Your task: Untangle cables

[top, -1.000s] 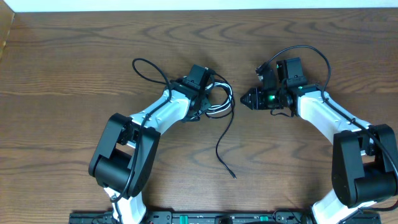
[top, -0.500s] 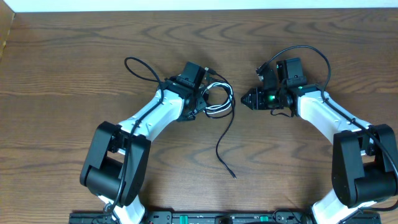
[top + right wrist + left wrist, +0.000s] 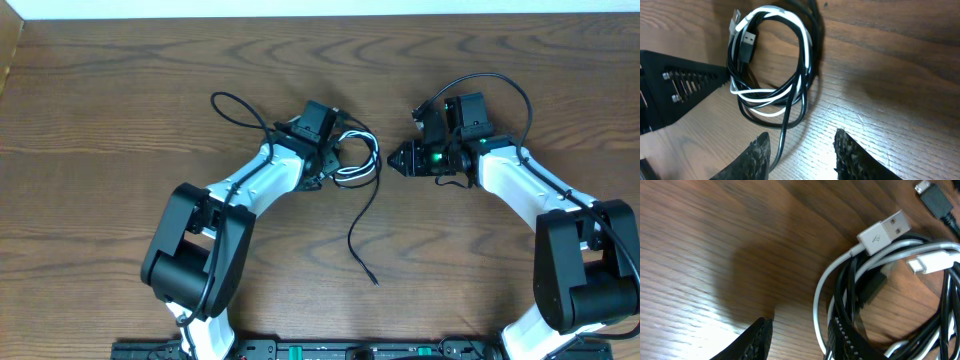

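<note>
White cable (image 3: 875,235) and black cable (image 3: 746,46) coiled together on table (image 3: 120,90), left gripper (image 3: 797,335) jaws apart at coil's edge, right gripper (image 3: 802,145) jaws open, gripping nothing

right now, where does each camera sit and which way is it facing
overhead: fixed above the brown wooden table, looking straight down; both arms show, left gripper and right gripper either side of the coiled bundle of thin black and white cables
left wrist: on the left arm, low, close on the bundle and a white flat plug; left fingers at the bottom
right wrist: on the right arm, tilted down at the bundle; right fingers at the bottom
shared: all three see the bundle
</note>
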`<state>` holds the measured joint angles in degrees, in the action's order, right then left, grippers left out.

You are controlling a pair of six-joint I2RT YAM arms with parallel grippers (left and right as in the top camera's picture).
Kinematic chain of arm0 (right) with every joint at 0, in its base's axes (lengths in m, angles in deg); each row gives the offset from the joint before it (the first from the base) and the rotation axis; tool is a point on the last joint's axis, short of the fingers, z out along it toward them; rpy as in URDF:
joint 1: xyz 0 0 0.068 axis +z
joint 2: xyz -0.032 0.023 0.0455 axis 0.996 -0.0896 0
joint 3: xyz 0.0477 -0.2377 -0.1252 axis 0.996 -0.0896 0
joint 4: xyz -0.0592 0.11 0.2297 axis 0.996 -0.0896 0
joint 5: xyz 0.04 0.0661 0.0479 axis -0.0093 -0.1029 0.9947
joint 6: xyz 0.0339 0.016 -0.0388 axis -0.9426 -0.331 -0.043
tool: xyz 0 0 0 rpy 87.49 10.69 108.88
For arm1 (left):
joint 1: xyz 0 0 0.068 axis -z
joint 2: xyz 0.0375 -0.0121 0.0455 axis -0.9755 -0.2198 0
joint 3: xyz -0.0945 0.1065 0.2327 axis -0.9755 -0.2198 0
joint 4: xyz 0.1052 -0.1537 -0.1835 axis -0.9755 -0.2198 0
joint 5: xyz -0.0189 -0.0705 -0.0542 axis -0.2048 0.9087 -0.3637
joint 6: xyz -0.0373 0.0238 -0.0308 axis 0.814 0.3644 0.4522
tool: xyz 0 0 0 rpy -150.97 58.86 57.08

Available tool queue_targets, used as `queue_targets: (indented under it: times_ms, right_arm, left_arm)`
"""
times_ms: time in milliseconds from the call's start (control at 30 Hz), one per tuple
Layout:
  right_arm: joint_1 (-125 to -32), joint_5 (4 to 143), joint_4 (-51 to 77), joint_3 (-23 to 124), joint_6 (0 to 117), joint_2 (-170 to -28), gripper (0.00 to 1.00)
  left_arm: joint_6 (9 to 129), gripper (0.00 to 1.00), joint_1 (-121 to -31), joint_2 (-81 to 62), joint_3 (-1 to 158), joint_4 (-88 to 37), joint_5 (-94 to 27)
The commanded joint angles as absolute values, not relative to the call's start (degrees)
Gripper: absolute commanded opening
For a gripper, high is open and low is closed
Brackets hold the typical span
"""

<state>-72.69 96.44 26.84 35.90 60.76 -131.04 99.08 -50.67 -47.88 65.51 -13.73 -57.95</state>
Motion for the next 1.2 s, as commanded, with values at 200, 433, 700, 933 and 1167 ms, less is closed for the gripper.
queue_targets:
  times_ms: [200, 433, 700, 933, 1167]
  right_arm:
    - [-70.9, 93.8, 27.0, 36.6, 61.3, -130.2, 0.39]
    - [-70.6, 92.4, 27.0, 36.6, 61.3, -130.2, 0.40]
    - [-70.5, 91.8, 27.0, 36.6, 61.3, -130.2, 0.41]
    - [-70.5, 91.8, 27.0, 36.6, 61.3, -130.2, 0.41]
    - [-70.5, 91.8, 27.0, 36.6, 61.3, -130.2, 0.42]
  left_arm:
    - [97.0, 0.41, -49.7, -46.3, 66.4, -12.9, -58.7]
    - [97.0, 0.41, -49.6, -46.4, 66.4, -11.1, -58.7]
    - [97.0, 0.41, -49.6, -46.4, 66.4, -8.8, -58.7]
    - [97.0, 0.41, -49.6, -46.4, 66.4, -5.7, -58.7]
    - [97.0, 0.40, -49.4, -47.3, 66.3, -5.7, -58.7]
